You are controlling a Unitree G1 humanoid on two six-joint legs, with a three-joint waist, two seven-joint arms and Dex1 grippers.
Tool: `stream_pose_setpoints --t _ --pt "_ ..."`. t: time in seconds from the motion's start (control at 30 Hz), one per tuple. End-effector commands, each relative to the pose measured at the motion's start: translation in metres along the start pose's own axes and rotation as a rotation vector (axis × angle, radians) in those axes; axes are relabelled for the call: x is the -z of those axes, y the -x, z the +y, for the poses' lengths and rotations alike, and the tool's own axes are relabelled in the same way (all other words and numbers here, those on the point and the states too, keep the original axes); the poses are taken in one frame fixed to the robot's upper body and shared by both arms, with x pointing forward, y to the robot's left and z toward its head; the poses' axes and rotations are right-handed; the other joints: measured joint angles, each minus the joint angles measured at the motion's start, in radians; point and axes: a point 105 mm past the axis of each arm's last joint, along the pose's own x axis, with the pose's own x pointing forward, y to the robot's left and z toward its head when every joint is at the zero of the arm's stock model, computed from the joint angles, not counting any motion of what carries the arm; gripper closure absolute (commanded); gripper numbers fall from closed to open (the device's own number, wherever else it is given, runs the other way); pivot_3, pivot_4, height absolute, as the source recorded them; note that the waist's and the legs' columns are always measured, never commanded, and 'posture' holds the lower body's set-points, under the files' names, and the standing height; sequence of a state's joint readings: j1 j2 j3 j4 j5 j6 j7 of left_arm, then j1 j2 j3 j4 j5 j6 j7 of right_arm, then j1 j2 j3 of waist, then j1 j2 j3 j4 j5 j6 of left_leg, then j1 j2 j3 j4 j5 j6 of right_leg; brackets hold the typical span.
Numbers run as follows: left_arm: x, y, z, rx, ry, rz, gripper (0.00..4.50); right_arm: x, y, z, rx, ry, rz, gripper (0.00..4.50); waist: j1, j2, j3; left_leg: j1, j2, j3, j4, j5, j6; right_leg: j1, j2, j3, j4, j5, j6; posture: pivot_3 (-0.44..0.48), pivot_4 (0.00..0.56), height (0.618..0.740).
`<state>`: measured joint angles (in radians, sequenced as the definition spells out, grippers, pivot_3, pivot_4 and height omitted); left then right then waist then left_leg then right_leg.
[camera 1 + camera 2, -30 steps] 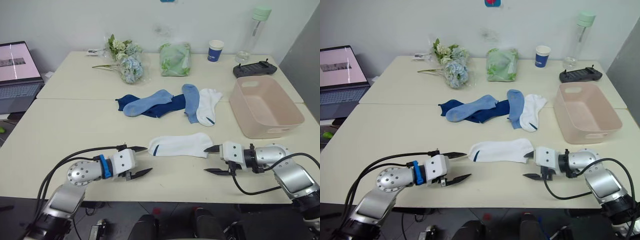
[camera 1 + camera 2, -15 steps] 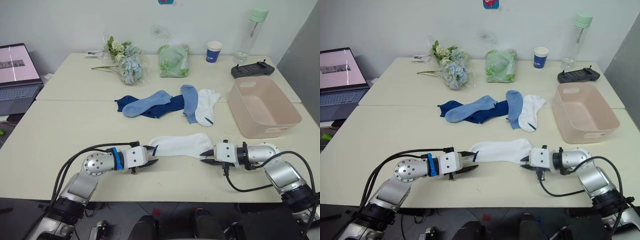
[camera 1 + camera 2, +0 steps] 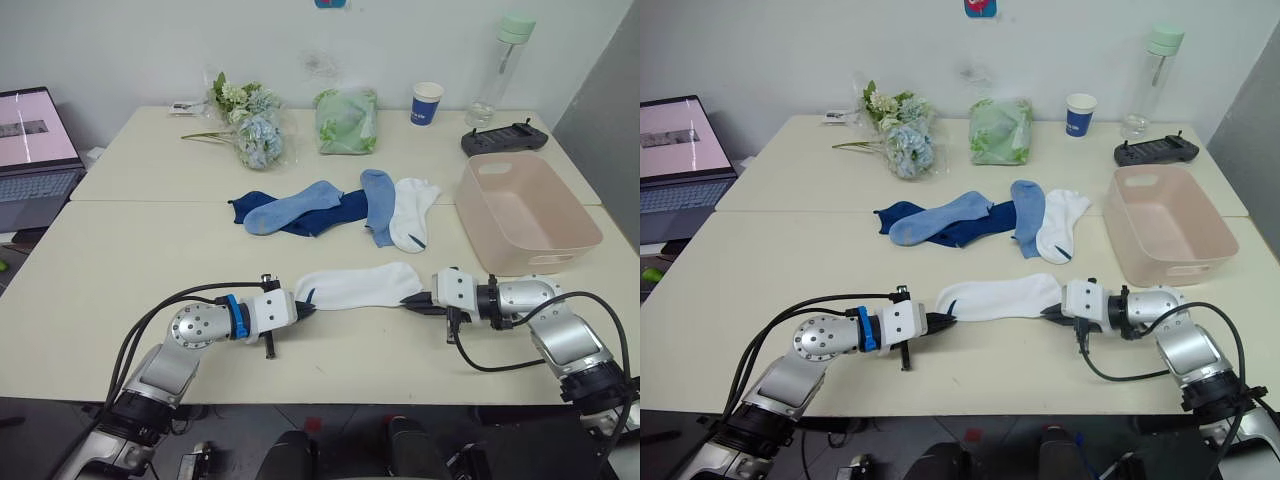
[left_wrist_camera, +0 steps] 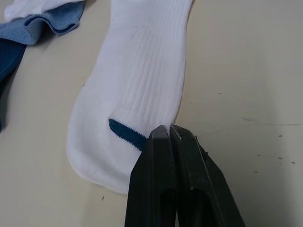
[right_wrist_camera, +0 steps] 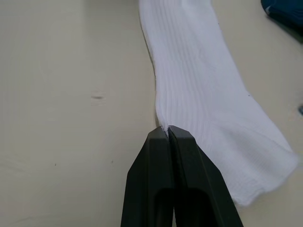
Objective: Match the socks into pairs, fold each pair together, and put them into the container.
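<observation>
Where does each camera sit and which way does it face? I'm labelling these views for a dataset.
Left and right eye views: on the head, looking forward and down over the table; both arms show.
Left wrist view: along the left gripper, pinched on the near white sock at one end.
Right wrist view: along the right gripper, pinched on its other end.
Shared: that sock.

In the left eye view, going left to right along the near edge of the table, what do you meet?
Left gripper pinching one end → white sock stretched flat → right gripper pinching the other end → pink container slightly farther back.
</observation>
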<state>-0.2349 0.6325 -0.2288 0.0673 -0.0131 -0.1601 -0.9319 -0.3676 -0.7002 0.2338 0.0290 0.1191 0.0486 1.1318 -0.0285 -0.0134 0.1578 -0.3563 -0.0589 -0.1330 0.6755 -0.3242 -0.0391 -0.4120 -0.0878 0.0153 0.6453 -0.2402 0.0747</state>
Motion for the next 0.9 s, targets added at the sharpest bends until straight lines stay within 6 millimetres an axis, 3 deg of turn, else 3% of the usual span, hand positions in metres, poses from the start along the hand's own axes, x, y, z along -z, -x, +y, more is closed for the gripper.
stream_pose_setpoints --t 0.03,0.2,0.37,0.6,0.67,0.77,0.9 --pt "-0.019 0.005 0.010 -0.022 0.003 -0.076 4.45 -0.029 0.006 -0.008 0.010 -0.054 -0.082 4.50 0.000 0.000 0.000 -0.001 0.000 0.000 0.000 0.000 0.000 0.000 0.000 0.000 0.000 0.000 0.000 0.000 0.150 0.740" --pt "-0.038 0.011 0.012 0.010 0.023 -0.127 4.45 -0.034 0.015 0.011 -0.128 -0.090 -0.037 4.50 0.001 0.000 0.000 -0.004 0.000 -0.001 0.000 0.000 0.000 -0.003 0.000 -0.001 0.000 0.000 0.000 0.000 0.150 0.740" --pt "-0.057 0.028 0.001 0.104 0.107 -0.132 4.45 -0.044 0.026 0.022 -0.195 -0.156 -0.030 4.50 -0.002 0.000 0.000 -0.008 0.000 0.000 0.000 0.000 0.000 -0.008 0.000 0.000 0.001 0.000 0.000 0.000 0.150 0.740" --pt "-0.083 0.066 -0.040 0.363 0.441 -0.113 4.45 -0.072 0.049 0.062 -0.426 -0.365 -0.056 4.50 -0.002 0.000 0.001 -0.008 0.002 0.000 0.000 -0.002 0.003 -0.007 0.000 0.000 0.001 0.000 0.000 0.000 0.150 0.740" --pt "-0.084 0.073 -0.052 0.425 0.506 -0.089 4.45 -0.077 0.055 0.073 -0.507 -0.434 -0.051 4.50 0.000 0.000 0.001 -0.007 0.002 -0.001 0.000 -0.002 0.004 -0.007 0.000 0.000 0.001 0.000 0.000 0.000 0.150 0.740" --pt "-0.070 0.070 -0.057 0.419 0.544 -0.023 4.45 -0.068 0.053 0.076 -0.502 -0.466 -0.017 4.50 0.001 0.000 0.001 -0.006 0.001 0.000 0.000 -0.003 0.005 -0.005 0.000 -0.001 0.000 0.000 0.000 0.000 0.150 0.740" --pt "-0.070 0.057 -0.045 0.331 0.455 -0.041 4.45 -0.061 0.048 0.068 -0.461 -0.463 -0.014 4.50 0.001 0.000 0.002 -0.006 0.001 0.000 0.000 -0.003 0.005 -0.003 0.000 -0.001 -0.001 0.000 0.000 0.000 0.150 0.740"
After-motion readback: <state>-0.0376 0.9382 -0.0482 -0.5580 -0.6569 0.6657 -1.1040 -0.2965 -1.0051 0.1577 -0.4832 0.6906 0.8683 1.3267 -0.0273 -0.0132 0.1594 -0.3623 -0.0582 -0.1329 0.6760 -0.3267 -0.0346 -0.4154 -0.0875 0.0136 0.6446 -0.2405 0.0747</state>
